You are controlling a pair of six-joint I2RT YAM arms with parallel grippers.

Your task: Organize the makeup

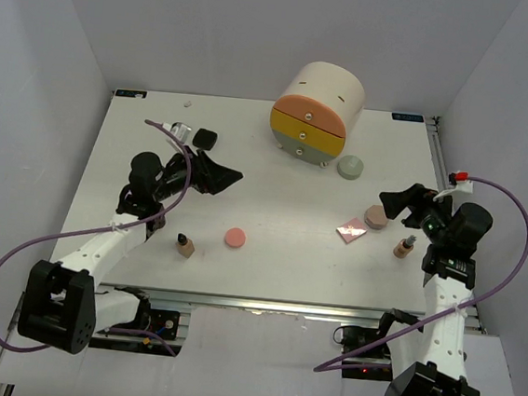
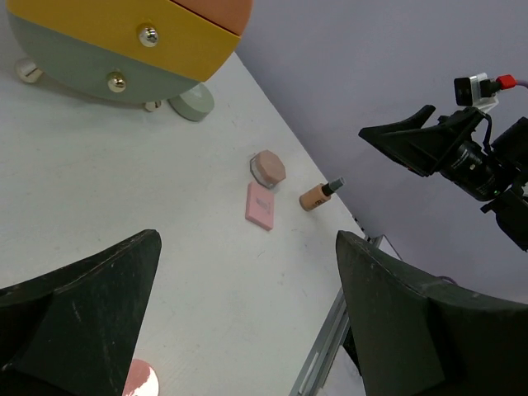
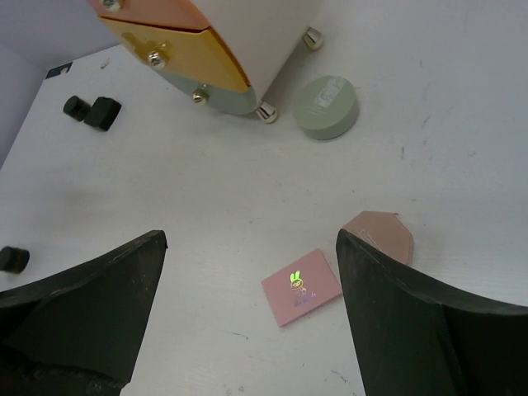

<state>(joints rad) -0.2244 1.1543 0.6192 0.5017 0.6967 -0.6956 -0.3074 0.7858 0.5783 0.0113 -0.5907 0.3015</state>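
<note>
The makeup lies scattered on the white table (image 1: 273, 199). A pink round compact (image 1: 236, 238) and a black-capped brown bottle (image 1: 185, 246) lie front left. On the right are a pink square palette (image 1: 352, 230), a tan compact (image 1: 375, 216), a second brown bottle (image 1: 403, 247) and a grey-green compact (image 1: 350, 167). Black jars (image 1: 204, 139) sit back left. My left gripper (image 1: 221, 173) hovers open over bare table (image 2: 247, 247), with nothing between its fingers. My right gripper (image 1: 396, 205) is open above the palette (image 3: 301, 286), and the tan compact (image 3: 379, 235) shows beside its right finger.
The big cream cylindrical box (image 1: 318, 105) with orange, yellow and grey drawers stands at the back centre, drawers shut. White walls enclose the table on three sides. A metal rail (image 1: 281, 307) runs along the near edge. Purple cables loop beside both arms.
</note>
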